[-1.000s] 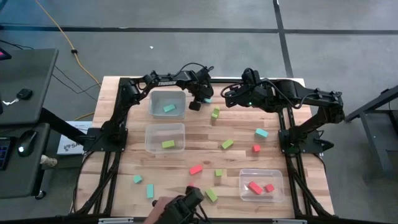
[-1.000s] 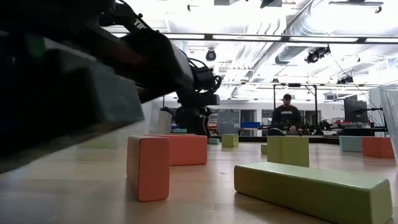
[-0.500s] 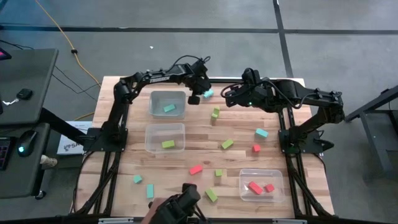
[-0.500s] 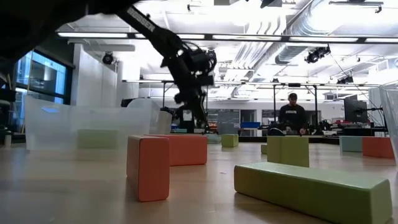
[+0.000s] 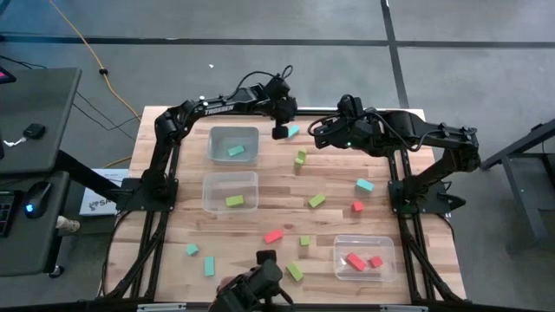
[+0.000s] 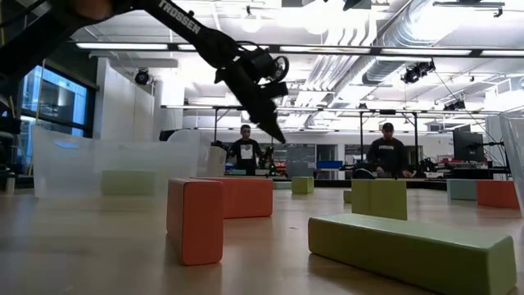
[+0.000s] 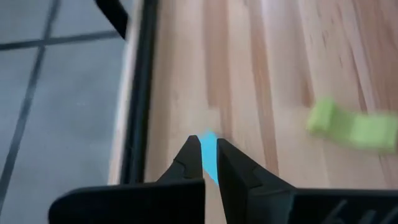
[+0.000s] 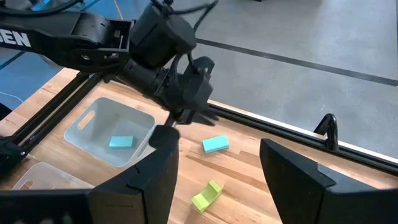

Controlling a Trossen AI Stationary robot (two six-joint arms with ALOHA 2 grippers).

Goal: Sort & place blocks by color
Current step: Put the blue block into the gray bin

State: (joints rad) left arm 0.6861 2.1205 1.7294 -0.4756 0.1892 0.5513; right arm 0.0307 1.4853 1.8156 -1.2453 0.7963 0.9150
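Position: the closed, empty left claw point(image 5: 280, 132) is held above the surface point(image 5: 277, 195), with the blue block point(image 5: 291, 131) lying just beside it, toward the open, waiting right claw point(image 5: 317, 134).

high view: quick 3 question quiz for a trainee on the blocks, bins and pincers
1. True or false: the bin on the right arm's side holds three blocks.
2. Which colour of block lies beside the left pincer? A red, B cyan, C green.
3. Fill in: the right pincer has its jaws ____.

Key
1. False: it holds two red blocks.
2. B: the cyan block.
3. Open.
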